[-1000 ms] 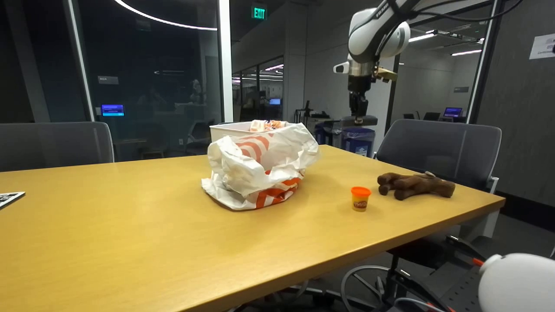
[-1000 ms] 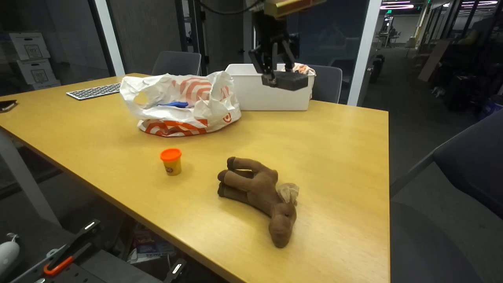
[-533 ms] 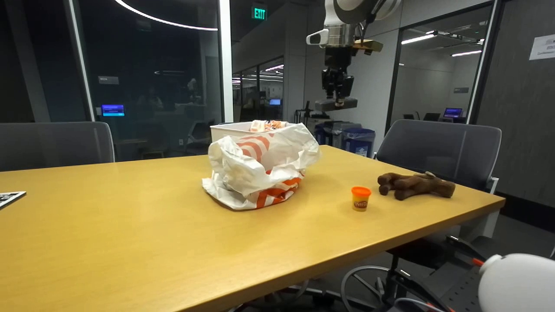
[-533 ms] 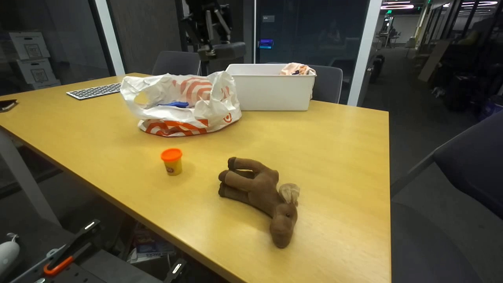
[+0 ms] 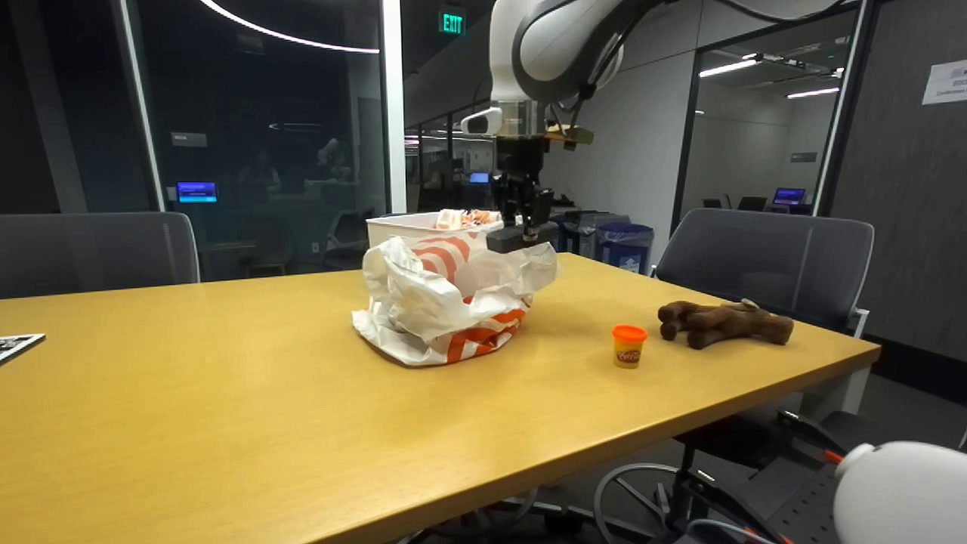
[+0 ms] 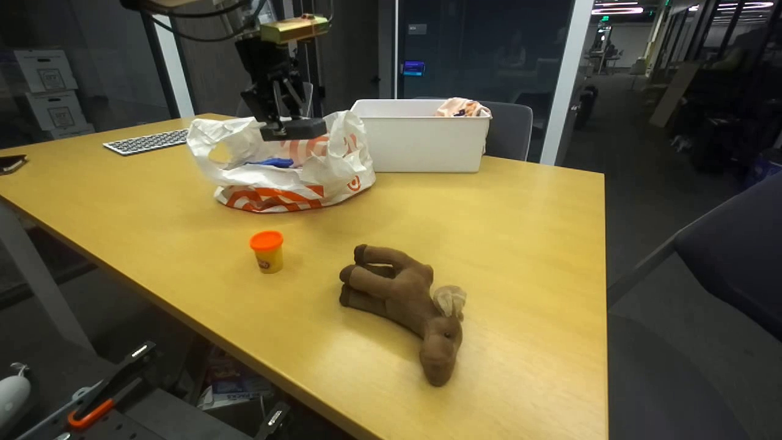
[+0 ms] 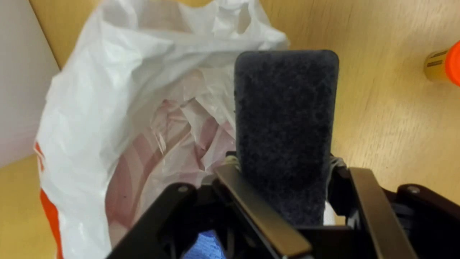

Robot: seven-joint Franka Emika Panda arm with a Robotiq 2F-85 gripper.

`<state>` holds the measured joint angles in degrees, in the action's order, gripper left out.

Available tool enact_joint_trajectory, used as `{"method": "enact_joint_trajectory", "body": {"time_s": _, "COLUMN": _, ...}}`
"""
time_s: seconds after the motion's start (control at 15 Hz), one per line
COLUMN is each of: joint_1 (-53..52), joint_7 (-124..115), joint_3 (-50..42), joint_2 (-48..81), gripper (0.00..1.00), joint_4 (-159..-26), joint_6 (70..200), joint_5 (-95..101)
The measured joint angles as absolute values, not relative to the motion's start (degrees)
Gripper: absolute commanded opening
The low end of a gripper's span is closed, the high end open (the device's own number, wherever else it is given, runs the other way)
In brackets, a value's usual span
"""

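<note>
The hand point(image 7: 283, 163), partly spread, pinches a dark block point(image 7: 287, 108) by its sides above a white plastic bag point(image 7: 86, 100)

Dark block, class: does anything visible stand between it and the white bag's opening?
No separate object shows between them. In the wrist view, the gripper holds the dark block over one edge of the white bag; that stretch is hidden and might obstruct.
</note>
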<state>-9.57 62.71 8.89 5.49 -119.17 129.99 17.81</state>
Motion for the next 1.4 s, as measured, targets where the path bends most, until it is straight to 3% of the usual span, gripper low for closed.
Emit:
{"method": "enact_joint_trajectory", "body": {"time_s": 0.33, "joint_1": -12.01, "joint_7": 62.73, "joint_3": 10.86, "joint_2": 15.10, "gripper": 0.31, "joint_4": -112.97, "joint_6": 134.91, "joint_5": 24.99}}
{"method": "enact_joint_trajectory", "body": {"time_s": 0.4, "joint_1": -12.44, "joint_7": 62.73, "joint_3": 11.19, "joint_2": 16.11, "gripper": 0.81, "joint_4": -111.81, "joint_6": 136.29, "joint_5": 25.48}}
{"method": "enact_joint_trajectory", "body": {"time_s": 0.47, "joint_1": -12.77, "joint_7": 62.85, "joint_3": 11.51, "joint_2": 16.84, "gripper": 0.82, "joint_4": -110.72, "joint_6": 137.57, "joint_5": 25.61}}
{"method": "enact_joint_trajectory", "body": {"time_s": 0.67, "joint_1": -12.93, "joint_7": 64.23, "joint_3": 11.87, "joint_2": 18.05, "gripper": 1.00, "joint_4": -108.11, "joint_6": 139.16, "joint_5": 25.58}}
{"method": "enact_joint_trajectory", "body": {"time_s": 1.0, "joint_1": -9.59, "joint_7": 67.27, "joint_3": 10.90, "joint_2": 18.07, "gripper": 1.00, "joint_4": -107.37, "joint_6": 138.22, "joint_5": 23.45}}
{"method": "enact_joint_trajectory", "body": {"time_s": 1.4, "joint_1": -5.62, "joint_7": 61.67, "joint_3": 5.30, "joint_2": 12.56, "gripper": 1.00, "joint_4": -109.64, "joint_6": 125.08, "joint_5": 22.22}}
